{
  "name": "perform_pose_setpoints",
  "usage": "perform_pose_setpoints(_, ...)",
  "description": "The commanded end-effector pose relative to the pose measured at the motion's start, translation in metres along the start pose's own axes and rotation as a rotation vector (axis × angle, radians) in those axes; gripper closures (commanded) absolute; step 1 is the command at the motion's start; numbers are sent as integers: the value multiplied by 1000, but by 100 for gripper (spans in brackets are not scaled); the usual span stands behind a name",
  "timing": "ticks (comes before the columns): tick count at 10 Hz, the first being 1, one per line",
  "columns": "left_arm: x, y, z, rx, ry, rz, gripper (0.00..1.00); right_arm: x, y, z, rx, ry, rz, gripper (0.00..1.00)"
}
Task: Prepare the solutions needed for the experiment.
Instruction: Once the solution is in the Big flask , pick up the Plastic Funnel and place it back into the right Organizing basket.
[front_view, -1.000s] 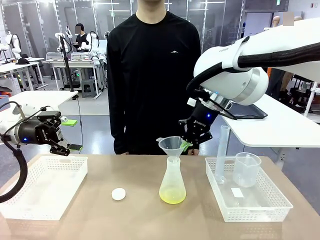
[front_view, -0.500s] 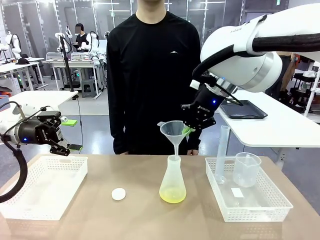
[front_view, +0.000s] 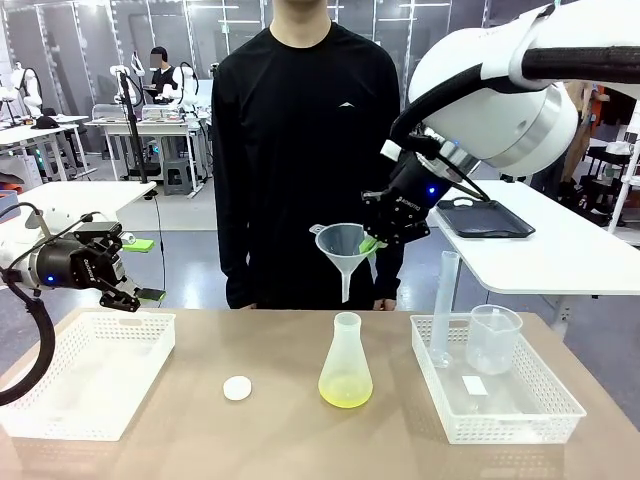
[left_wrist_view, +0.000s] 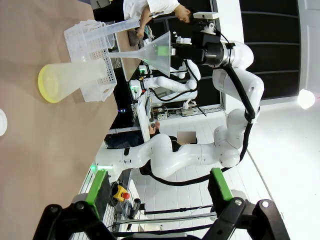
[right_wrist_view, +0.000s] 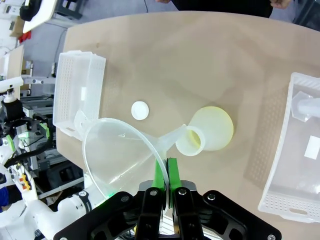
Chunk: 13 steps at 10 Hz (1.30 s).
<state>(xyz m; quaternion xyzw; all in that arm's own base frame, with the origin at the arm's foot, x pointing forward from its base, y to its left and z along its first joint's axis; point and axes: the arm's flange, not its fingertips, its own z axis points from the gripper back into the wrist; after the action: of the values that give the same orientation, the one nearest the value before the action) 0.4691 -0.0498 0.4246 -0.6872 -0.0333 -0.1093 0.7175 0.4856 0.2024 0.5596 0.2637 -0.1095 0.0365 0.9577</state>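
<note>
A clear conical flask (front_view: 345, 358) stands mid-table, and the solutions (front_view: 345, 391) show as a shallow pale yellow-green layer at its bottom. My right gripper (front_view: 374, 243) is shut on the rim of a clear plastic funnel (front_view: 343, 248), held above the flask with its stem clear of the neck. In the right wrist view the green pads (right_wrist_view: 160, 176) pinch the funnel (right_wrist_view: 120, 152) rim, with the flask (right_wrist_view: 207, 131) below. My left gripper (front_view: 125, 292) hangs open over the left basket, holding nothing. The left wrist view shows the flask (left_wrist_view: 75, 77) and funnel (left_wrist_view: 150, 50) sideways, far off.
A small white cap (front_view: 237, 388) lies on the table left of the flask. A white basket (front_view: 85, 372) sits at the left. Another basket (front_view: 520, 410) at the right holds a graduated cylinder (front_view: 444, 305) and a beaker (front_view: 493, 338). A person stands across the table.
My right gripper has risen with the funnel, drawing its stem up and out of the flask's neck. The left arm has not moved.
</note>
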Motion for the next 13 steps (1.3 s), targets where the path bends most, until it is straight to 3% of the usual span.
perform_pose_setpoints(1, 0, -3, 0, -11, 3, -2, 0, -14, -4, 8, 30, -9, 18, 100)
perform_pose_setpoints(7, 0, -3, 0, -11, 3, -2, 0, -26, -28, 42, -52, -18, 15, 100)
perform_pose_setpoints(10, 0, -3, 0, -11, 3, -2, 0, -36, -85, 81, -136, -49, -62, 100)
perform_pose_setpoints(13, 0, -3, 0, -11, 3, -2, 0, -39, -140, 108, -119, 35, -170, 100)
